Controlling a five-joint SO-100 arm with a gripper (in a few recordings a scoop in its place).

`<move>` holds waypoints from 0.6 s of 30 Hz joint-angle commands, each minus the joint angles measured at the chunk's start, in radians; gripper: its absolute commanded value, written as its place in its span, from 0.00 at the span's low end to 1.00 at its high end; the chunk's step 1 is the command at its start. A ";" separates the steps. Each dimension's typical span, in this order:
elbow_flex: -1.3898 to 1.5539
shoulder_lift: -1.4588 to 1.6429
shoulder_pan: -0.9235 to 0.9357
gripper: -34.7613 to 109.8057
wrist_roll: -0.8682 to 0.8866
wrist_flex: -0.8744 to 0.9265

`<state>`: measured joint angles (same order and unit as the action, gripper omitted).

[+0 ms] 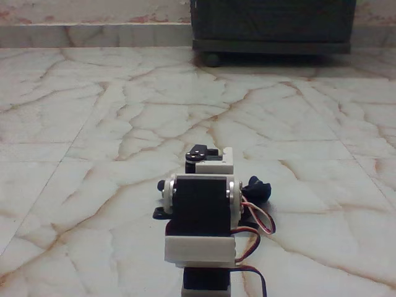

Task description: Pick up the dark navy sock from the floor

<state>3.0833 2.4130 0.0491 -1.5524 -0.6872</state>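
Observation:
The arm [201,216] stands at the bottom middle of the fixed view, seen from behind, with black motors in white brackets. At its far end a white block with a black motor part [210,159] points away from the camera. The arm's body hides the gripper's fingers, so their state cannot be read. A small dark crumpled lump [257,188], probably the dark navy sock, peeks out at the arm's right side, low on the floor [93,124]. Whether anything is touching the lump is hidden.
Glossy cream marble tiles with reddish-brown veins stretch all around the arm. A dark wooden cabinet [272,25] on round feet stands at the back right against the wall. Red, orange and black wires [260,226] loop out on the arm's right.

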 commanded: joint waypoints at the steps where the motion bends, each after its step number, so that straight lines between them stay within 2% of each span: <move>1: -0.002 0.003 0.006 0.24 -0.008 0.000; 18: -0.002 0.002 0.003 0.24 -0.017 0.002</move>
<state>3.0833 2.4130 0.0491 -1.5524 -0.6703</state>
